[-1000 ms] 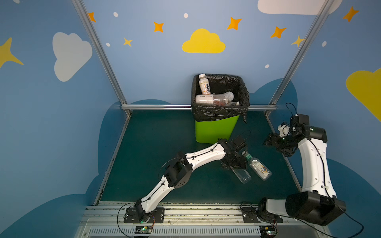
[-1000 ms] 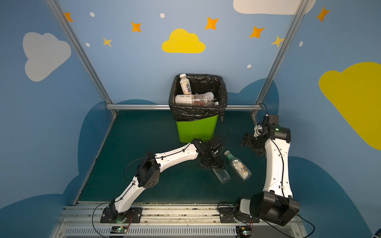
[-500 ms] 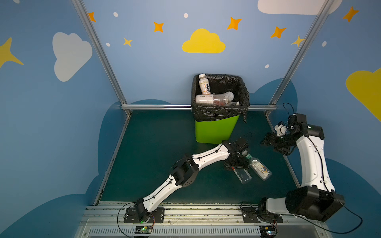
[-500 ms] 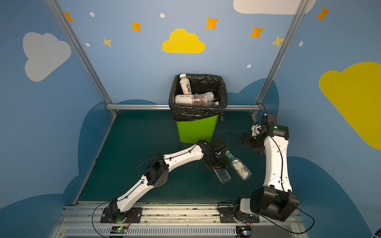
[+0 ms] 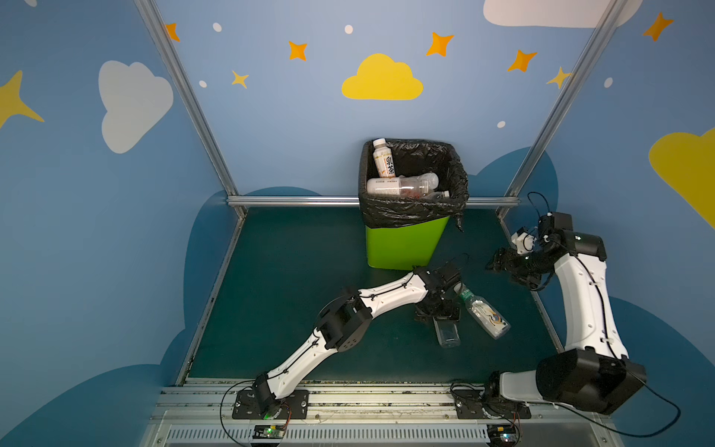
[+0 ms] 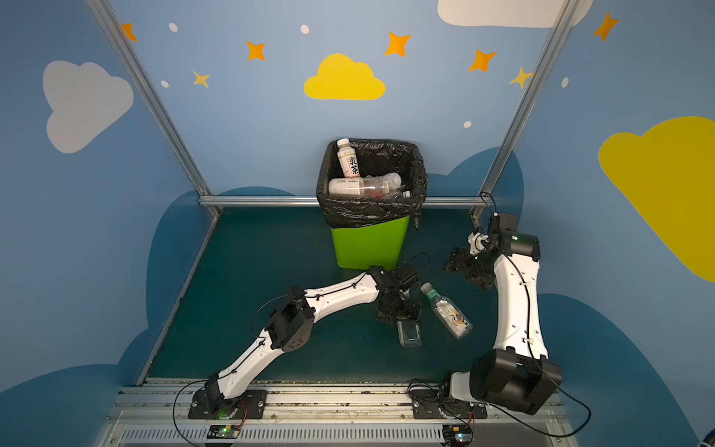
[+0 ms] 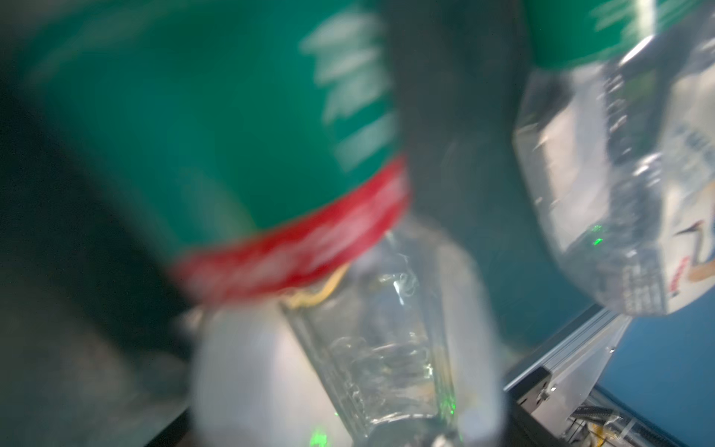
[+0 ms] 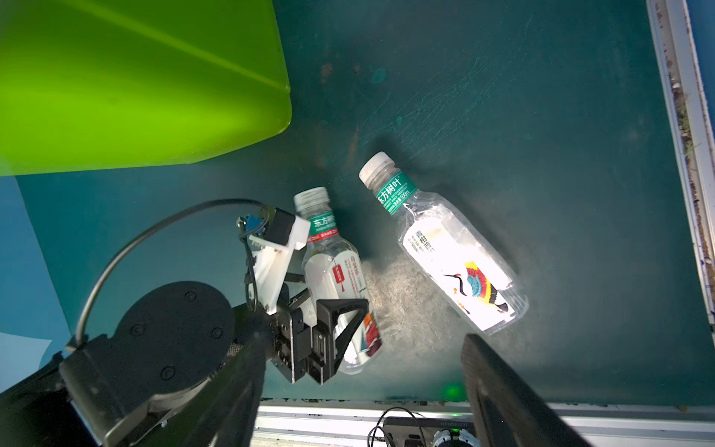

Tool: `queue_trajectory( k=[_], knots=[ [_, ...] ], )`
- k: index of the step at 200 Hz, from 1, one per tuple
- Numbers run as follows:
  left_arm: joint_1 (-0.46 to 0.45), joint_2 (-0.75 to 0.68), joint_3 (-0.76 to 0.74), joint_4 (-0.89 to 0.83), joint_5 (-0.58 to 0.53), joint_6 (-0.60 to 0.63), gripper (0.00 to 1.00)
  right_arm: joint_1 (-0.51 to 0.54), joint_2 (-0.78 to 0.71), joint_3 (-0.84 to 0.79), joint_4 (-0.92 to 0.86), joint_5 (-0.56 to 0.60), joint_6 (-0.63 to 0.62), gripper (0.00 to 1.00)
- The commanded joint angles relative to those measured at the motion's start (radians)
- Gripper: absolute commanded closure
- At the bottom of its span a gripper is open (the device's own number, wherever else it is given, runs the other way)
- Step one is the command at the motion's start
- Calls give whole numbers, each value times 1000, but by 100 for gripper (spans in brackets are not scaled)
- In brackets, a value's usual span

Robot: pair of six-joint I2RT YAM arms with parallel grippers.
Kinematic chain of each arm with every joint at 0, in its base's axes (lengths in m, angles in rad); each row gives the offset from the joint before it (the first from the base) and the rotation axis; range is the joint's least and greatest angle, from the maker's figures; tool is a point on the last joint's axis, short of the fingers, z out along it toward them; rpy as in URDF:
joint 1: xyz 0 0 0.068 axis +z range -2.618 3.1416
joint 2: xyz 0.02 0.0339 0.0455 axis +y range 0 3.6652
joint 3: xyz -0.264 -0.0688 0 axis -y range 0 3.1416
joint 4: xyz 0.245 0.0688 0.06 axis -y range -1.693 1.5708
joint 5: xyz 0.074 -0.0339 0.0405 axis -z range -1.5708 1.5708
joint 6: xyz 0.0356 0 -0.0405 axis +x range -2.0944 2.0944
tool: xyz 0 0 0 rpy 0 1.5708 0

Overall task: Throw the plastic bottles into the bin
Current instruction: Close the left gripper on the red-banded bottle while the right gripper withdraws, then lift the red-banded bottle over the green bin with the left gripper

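Right wrist view: left gripper (image 8: 333,306) jaws wide, straddling lying bottle (image 8: 329,253).

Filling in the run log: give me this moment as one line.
left gripper: jaws astride red-tag bottle, grip unclear | right gripper: open, empty | crane bottle: on floor | bin: holds bottles

Blue walls (image 5: 294,127), painted clouds (image 5: 381,79), orange stars (image 5: 298,50), dark green floor (image 5: 294,271), aluminium frame (image 5: 294,201)
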Motion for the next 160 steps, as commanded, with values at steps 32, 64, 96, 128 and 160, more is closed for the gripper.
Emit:
queue_trajectory(
  k=[32, 64, 96, 128, 160],
  knots=[
    [24, -105, -129, 30, -47, 81, 50, 4, -60, -35, 20, 16, 12, 20],
    [34, -125, -162, 47, -64, 111, 47, 4, -56, -37, 17, 26, 10, 20],
    [28, -137, -103, -30, -89, 173, 48, 4, -71, -44, 14, 36, 9, 20],
    [-3, -347, -203, -76, -231, 253, 48, 5, -94, -42, 18, 56, 7, 20],
    [-37, -755, -518, 25, -398, 255, 48, 6, -146, -76, 66, 53, 16, 20]
  ],
)
